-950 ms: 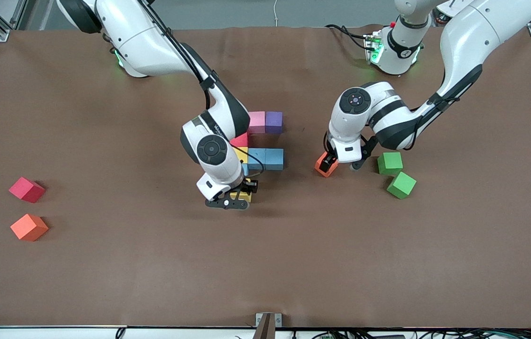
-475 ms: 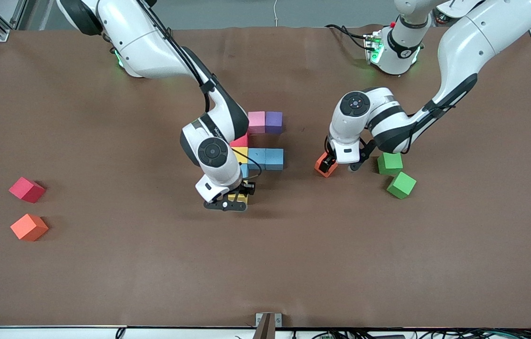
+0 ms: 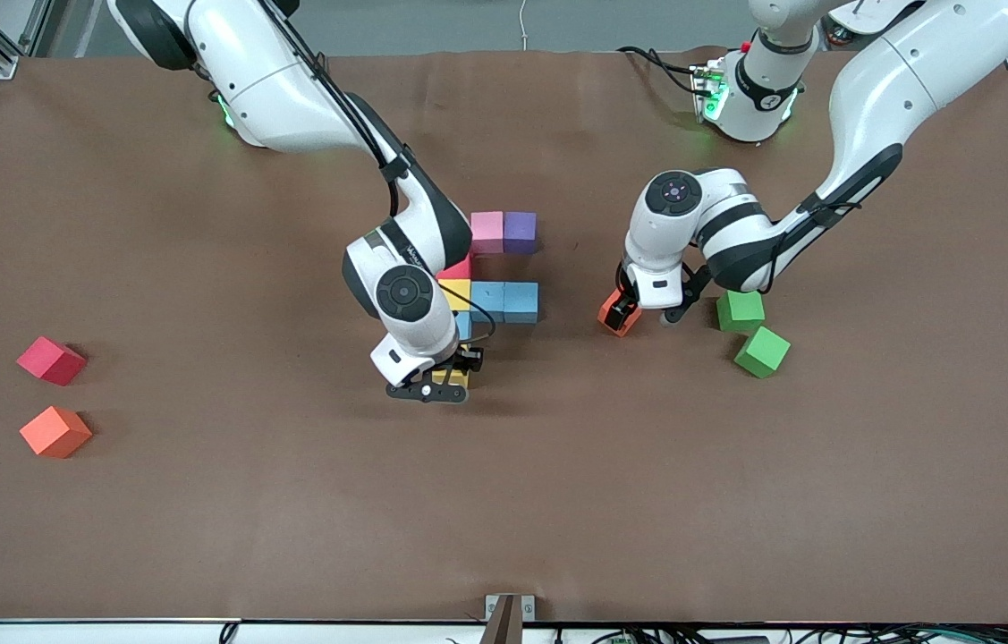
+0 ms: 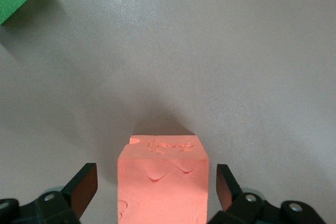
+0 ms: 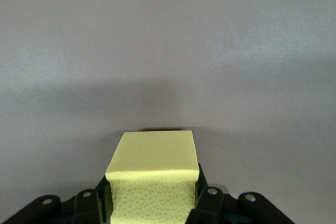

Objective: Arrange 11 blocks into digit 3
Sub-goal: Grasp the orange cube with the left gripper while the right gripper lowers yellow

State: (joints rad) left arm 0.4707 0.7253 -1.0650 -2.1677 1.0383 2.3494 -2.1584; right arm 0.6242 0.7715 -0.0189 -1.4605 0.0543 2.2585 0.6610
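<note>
Near the table's middle, the right gripper (image 3: 439, 383) clamps a yellow block (image 5: 152, 174) low at the camera-side end of the half-built figure (image 3: 504, 301), likely to start the last bar, just below a blue cube. Pink (image 3: 487, 232) and purple (image 3: 520, 232) cubes form the bar nearest the bases. The left gripper (image 3: 638, 313) straddles an orange block (image 4: 161, 179), its fingers (image 4: 84, 190) wide with gaps on both sides, apparently about to grip. Two green blocks (image 3: 752, 331) lie close by toward the left arm's end, leaving little room there. Bare table surrounds the spare red (image 3: 51, 360) and orange (image 3: 55, 432) blocks toward the right arm's end.
</note>
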